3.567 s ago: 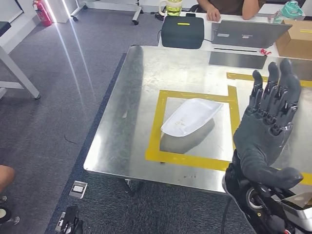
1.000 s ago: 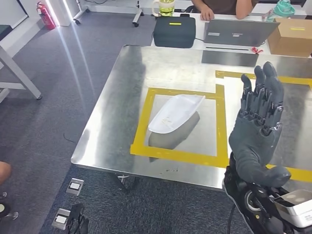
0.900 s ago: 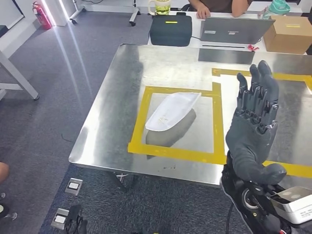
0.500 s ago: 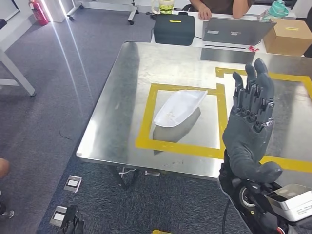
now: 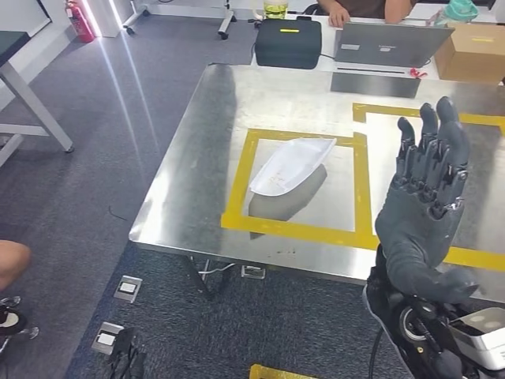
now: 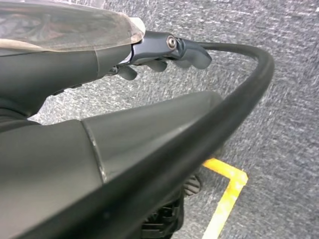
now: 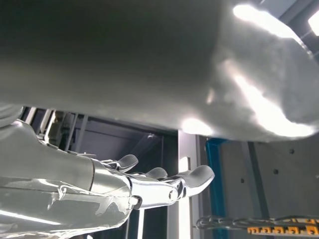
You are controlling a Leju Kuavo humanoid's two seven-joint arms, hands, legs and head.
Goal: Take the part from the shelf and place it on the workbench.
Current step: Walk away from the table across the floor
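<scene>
Grey carpet surrounds a steel bench (image 5: 196, 170) with the white part (image 5: 292, 164) lying on it.
Yellow tape (image 5: 297, 230) frames a square on the bench top, and the part rests inside that square, tilted on its own shadow. At the near right, the right hand (image 5: 426, 205) is raised upright beside the square, its fingers (image 5: 443, 138) spread and holding nothing. By the left wrist view, the left hand (image 6: 165, 50) hangs over the carpet with fingers extended, empty.
</scene>
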